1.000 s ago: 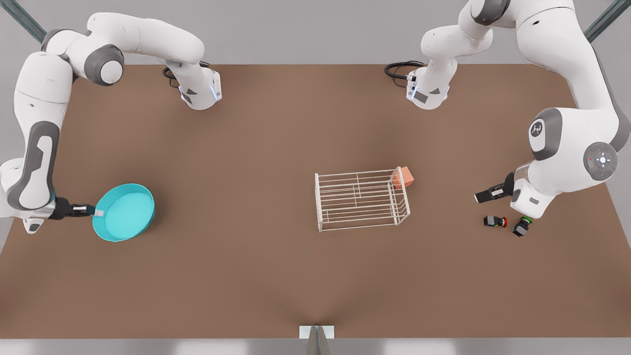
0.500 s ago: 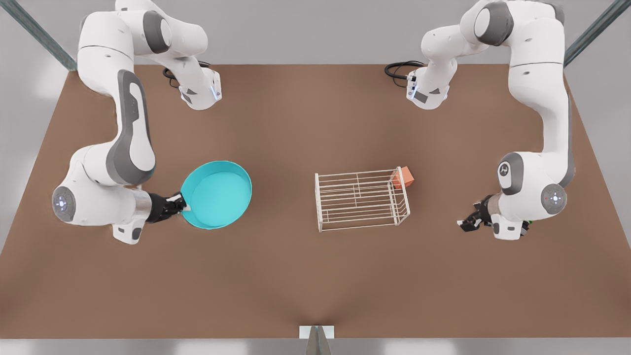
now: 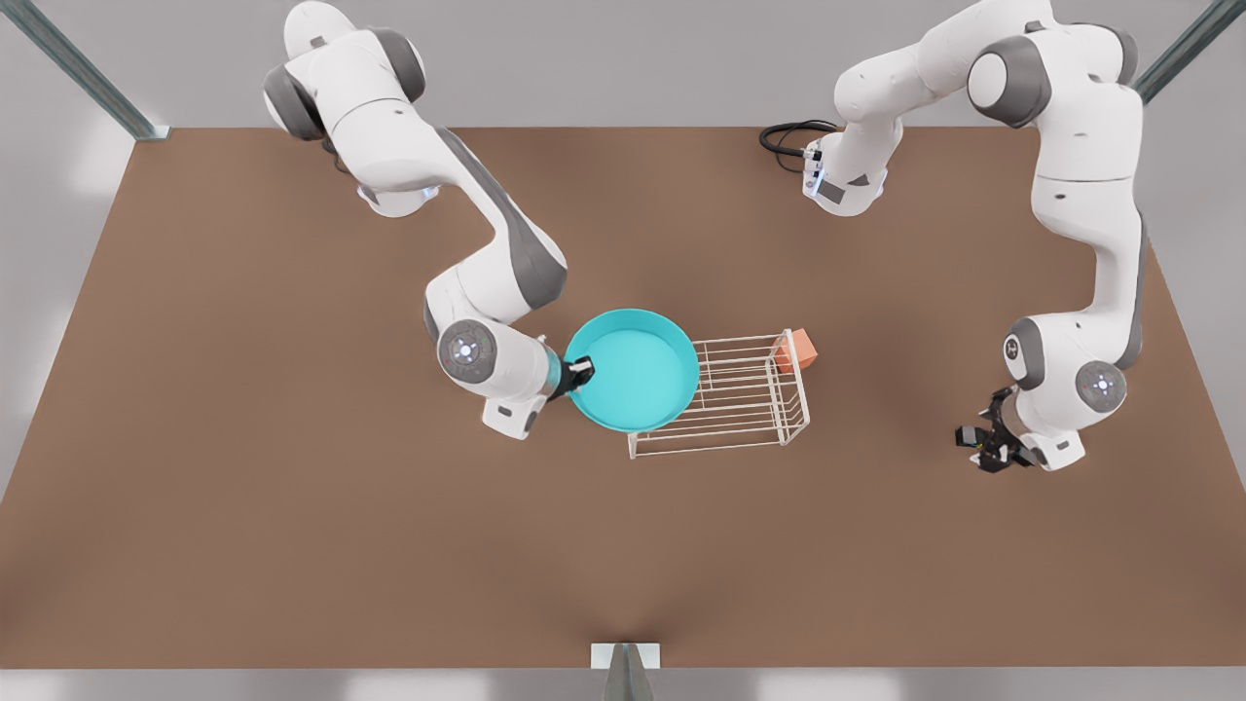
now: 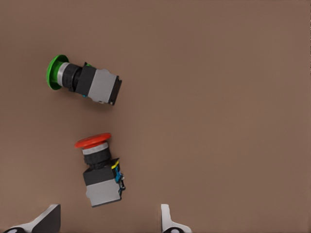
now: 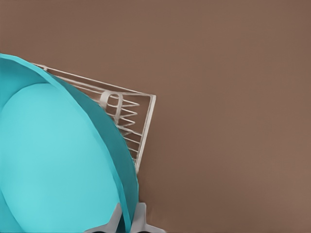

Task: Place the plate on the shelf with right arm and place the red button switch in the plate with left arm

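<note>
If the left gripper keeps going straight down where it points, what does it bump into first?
Probably the red button switch, lying on its side on the table between the open left gripper fingers; how far below is unclear.

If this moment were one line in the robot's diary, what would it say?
right pincer: holds plate over shelf end | left pincer: open above red button switch | table

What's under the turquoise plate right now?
The round turquoise plate, pinched at its rim by the right gripper, hangs over one end of the white wire rack shelf. The bars it covers are hidden; whether it touches them cannot be told.
</note>
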